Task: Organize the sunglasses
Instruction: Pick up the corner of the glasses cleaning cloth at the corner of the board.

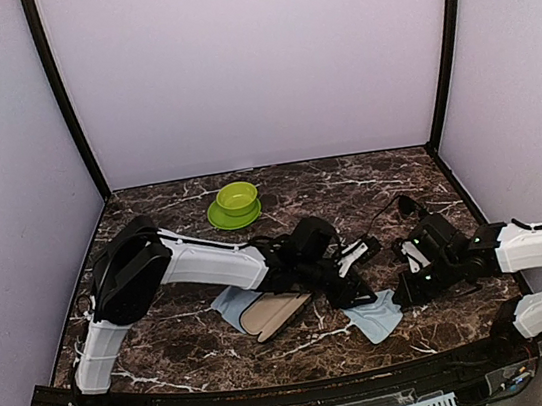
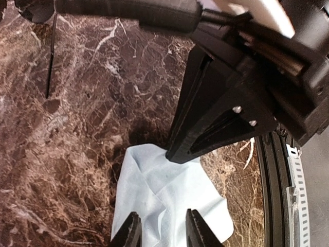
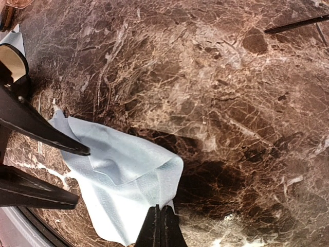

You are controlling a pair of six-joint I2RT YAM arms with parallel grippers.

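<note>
A black wire-framed pair of sunglasses (image 1: 405, 207) lies on the marble behind the two grippers, one thin temple (image 3: 295, 23) stretched out. A light blue cloth (image 1: 378, 317) lies at the front centre. My right gripper (image 3: 162, 226) is shut on one corner of this cloth (image 3: 123, 170) and holds that edge up off the table. My left gripper (image 2: 163, 231) is open, its fingers (image 3: 51, 134) apart over the far side of the same cloth (image 2: 169, 195). The right gripper's black fingers (image 2: 216, 113) meet the cloth's edge in the left wrist view.
An open case with a beige lining (image 1: 276, 313) lies on a second light blue cloth (image 1: 227, 305), left of the grippers. A green bowl on a green plate (image 1: 236, 203) stands at the back. The table's front rim (image 2: 277, 195) runs close by the cloth.
</note>
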